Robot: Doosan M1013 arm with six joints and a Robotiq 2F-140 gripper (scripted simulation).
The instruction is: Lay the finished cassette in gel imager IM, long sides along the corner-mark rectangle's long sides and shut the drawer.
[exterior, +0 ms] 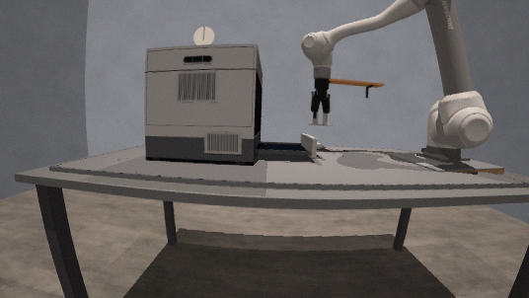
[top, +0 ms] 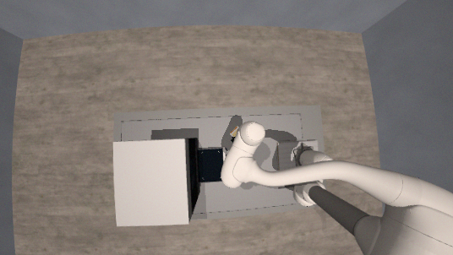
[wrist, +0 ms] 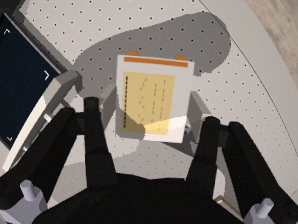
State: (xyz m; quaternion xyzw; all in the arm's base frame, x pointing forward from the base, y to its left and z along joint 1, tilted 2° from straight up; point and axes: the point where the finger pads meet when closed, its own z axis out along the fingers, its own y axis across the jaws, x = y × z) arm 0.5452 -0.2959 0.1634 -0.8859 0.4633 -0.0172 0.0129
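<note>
The cassette FINISHED (top: 234,132) (wrist: 148,102), a white slab with a yellow gel and an orange bar, is held level in the air. My gripper (exterior: 320,123) (wrist: 152,98) is shut on it, one pad at each long side, well above the deck. The imager IM (top: 150,181) (exterior: 201,99) is a big white box. Its drawer (top: 210,165) (exterior: 283,146) (wrist: 19,82) stands open, with dark glass and white corner marks; nothing lies on the visible glass. The cassette is beside the drawer's front panel (exterior: 309,145) (wrist: 37,117), not over the glass.
The deck (top: 253,203) (exterior: 207,173) is a grey perforated table top. IM's tall housing rises at the drawer's inner end. The arm's base (exterior: 459,128) stands at the other end of the deck. An orange-brown board (exterior: 355,83) shows behind the gripper.
</note>
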